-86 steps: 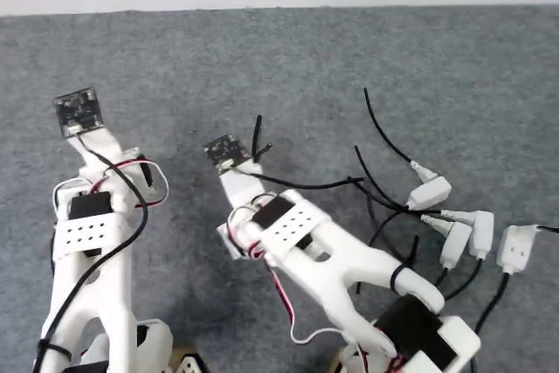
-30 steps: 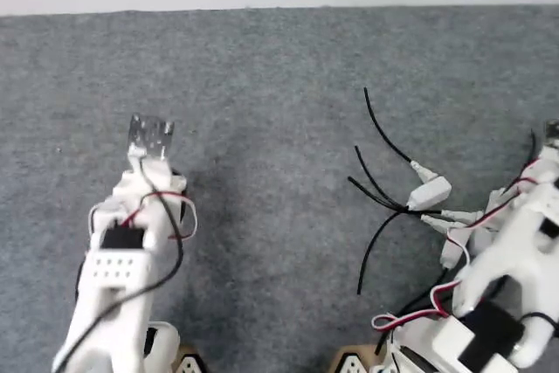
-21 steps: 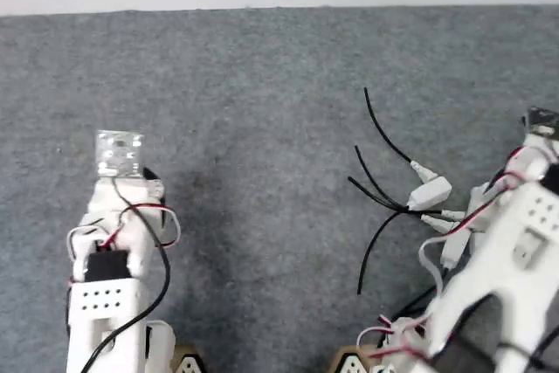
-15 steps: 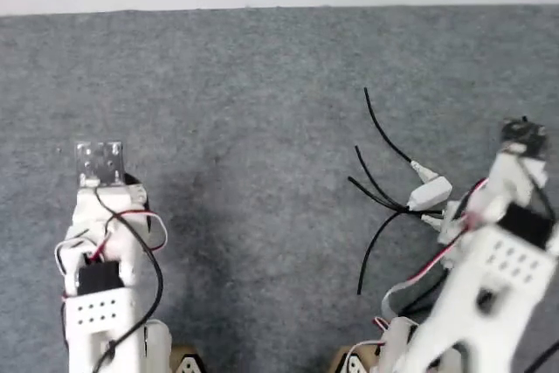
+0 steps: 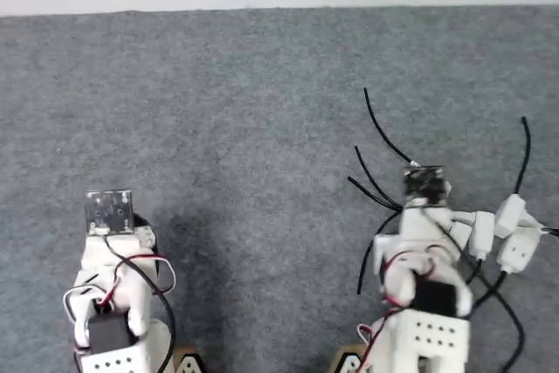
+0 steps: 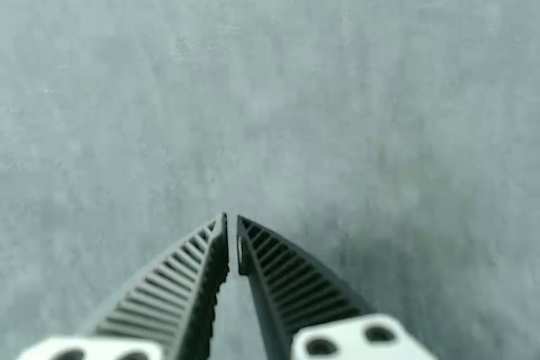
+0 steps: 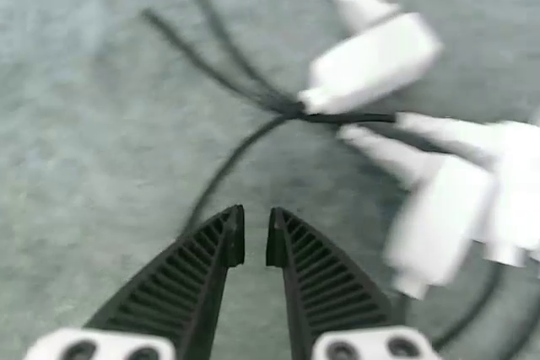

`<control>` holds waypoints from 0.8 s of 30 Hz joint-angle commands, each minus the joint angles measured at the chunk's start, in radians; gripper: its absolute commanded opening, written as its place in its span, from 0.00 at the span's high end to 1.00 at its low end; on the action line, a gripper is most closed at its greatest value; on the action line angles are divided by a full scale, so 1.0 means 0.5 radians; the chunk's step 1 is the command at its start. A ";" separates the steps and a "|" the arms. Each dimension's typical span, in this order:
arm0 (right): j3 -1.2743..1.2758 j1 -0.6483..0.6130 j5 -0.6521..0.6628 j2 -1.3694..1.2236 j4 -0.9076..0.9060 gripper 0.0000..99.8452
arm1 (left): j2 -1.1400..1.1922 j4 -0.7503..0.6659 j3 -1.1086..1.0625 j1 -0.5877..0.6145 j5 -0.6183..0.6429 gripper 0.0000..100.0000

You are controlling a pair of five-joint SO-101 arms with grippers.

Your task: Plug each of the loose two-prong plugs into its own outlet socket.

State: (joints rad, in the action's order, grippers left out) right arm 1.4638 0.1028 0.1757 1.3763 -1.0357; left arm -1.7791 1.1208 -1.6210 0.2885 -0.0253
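From the right wrist we get a close look at a smooth white plug (image 7: 371, 61) lying flat on the fuzzy grey table (image 7: 76, 141), its long axis crosswise to the right claw (image 7: 253, 238). That claw is near it, closed on nothing. The high view adds more plugs (image 5: 517, 251) beside that arm. The left claw (image 6: 232, 225) is closed too, well apart.

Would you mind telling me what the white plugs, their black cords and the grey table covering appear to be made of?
White plugs: smooth moulded plastic, judging by the slight sheen and rounded edges.
Black cords: probably rubber- or vinyl-sheathed wire; thin, matte, bending freely.
Grey table covering: looks like felt or short-pile carpet, matte and fuzzy.
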 commanded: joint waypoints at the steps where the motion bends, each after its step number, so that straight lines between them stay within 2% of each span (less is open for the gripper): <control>1: 0.157 -0.176 -0.040 0.195 0.035 0.96 | -0.009 0.043 0.051 0.021 -0.015 0.99; 13: 0.439 -0.247 -0.040 0.876 -0.456 0.96 | -0.009 0.031 -0.115 0.003 -0.021 0.99; 21: 0.439 -0.247 -0.040 0.848 -0.532 0.96 | 0.000 0.049 -0.130 0.003 -0.021 0.99; 24: 0.439 -0.238 -0.034 0.848 -0.532 0.96 | -0.006 0.199 -0.130 0.000 -0.021 0.99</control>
State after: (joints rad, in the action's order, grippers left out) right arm 1.6663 -0.0199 0.1665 1.7921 -1.2950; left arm -1.7791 1.1577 -1.6978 0.2931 -0.0269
